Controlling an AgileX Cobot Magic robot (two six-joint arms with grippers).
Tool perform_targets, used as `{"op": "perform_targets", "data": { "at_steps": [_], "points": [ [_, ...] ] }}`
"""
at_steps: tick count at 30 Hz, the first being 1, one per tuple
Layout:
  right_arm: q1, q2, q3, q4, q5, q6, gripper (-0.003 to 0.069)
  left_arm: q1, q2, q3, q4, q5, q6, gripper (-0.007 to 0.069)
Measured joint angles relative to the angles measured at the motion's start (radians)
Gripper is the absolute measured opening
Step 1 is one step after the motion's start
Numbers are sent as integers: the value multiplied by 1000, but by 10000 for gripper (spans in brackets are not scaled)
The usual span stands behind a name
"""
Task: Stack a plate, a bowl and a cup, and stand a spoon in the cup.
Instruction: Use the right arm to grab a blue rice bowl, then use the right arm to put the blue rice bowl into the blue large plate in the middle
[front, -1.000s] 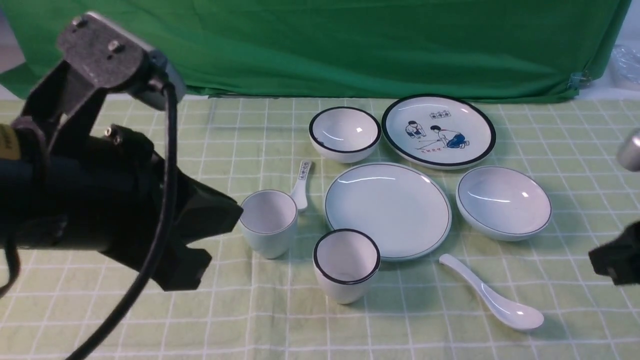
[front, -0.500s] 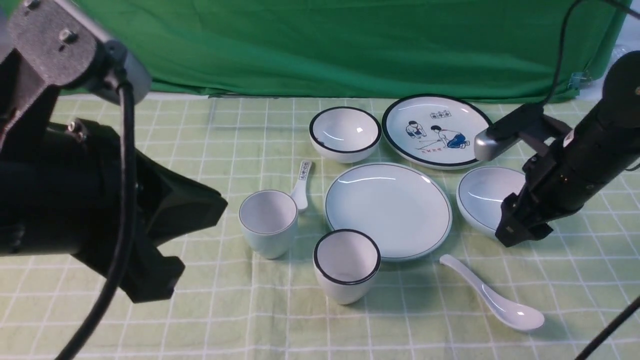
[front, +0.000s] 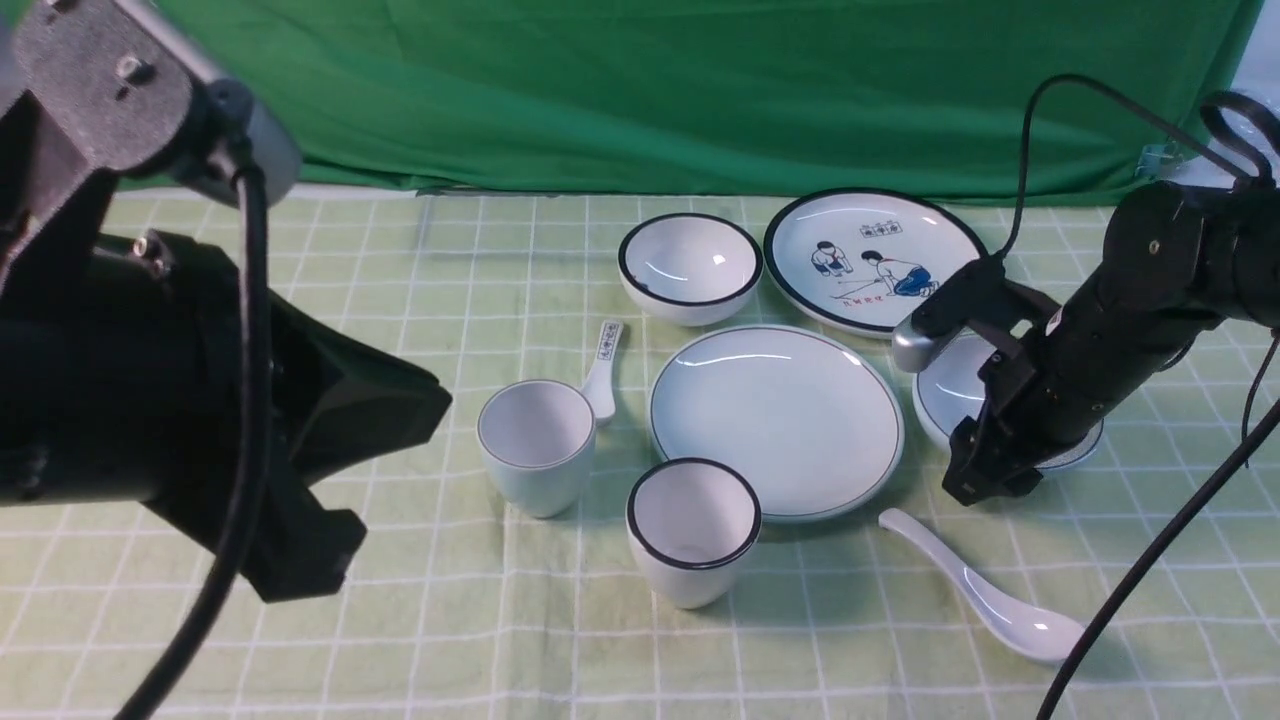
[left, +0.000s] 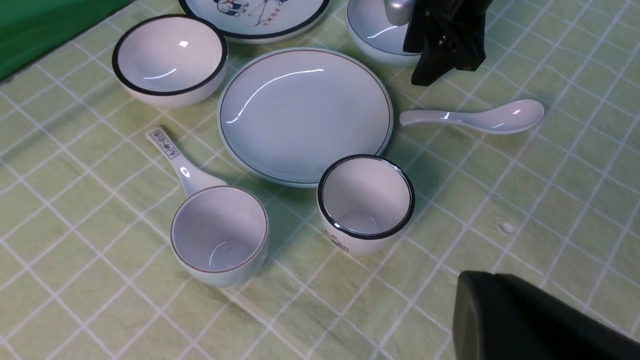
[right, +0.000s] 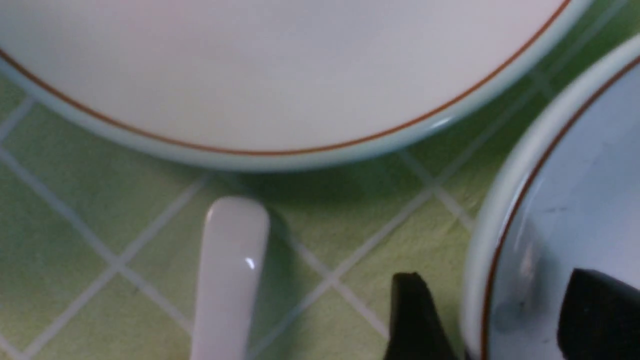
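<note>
Nothing lies in the cup (front: 537, 440) or the bowl (front: 945, 388), whose rim the spread right gripper (right: 495, 295) straddles.

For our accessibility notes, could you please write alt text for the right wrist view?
The open pincer straddles the bowl's rim, one finger inside, one outside. Nearby lie the plate's edge and the spoon's handle tip on checked cloth.

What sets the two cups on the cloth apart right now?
The thin-rimmed cup has a fine grey rim line; the black-rimmed cup has a bold black one. The black-rimmed cup shows a dark print low on its wall; the thin-rimmed cup looks plain. The thin-rimmed cup stands left of the black-rimmed cup, farther from the robot. Both are white, handleless, upright, empty.
</note>
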Motion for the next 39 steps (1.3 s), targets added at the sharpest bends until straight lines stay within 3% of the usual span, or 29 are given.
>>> {"op": "perform_targets", "data": {
  "at_steps": [2, 4, 11, 17, 21, 31, 39],
  "points": [
    [0, 0, 0, -5, -8, -2, 363, 0, 0, 0, 0, 0, 0, 2],
    [0, 0, -1, -9, -10, -17, 253, 0, 0, 0, 0, 2, 0, 2],
    [3, -10, -14, -56, -11, -9, 110, 0, 0, 0, 0, 6, 0, 2],
    [25, -80, -26, -88, 48, 144, 78, 0, -4, 0, -5, 12, 0, 2],
    [111, -182, -37, -93, 75, 240, 78, 0, -18, 0, -9, 12, 0, 2],
    [409, -147, -58, -81, 19, 288, 78, 0, -22, 0, -9, 15, 1, 2],
    [421, 10, -144, -107, -5, 294, 78, 0, -22, 0, -10, 19, 2, 2]
  ]
}}
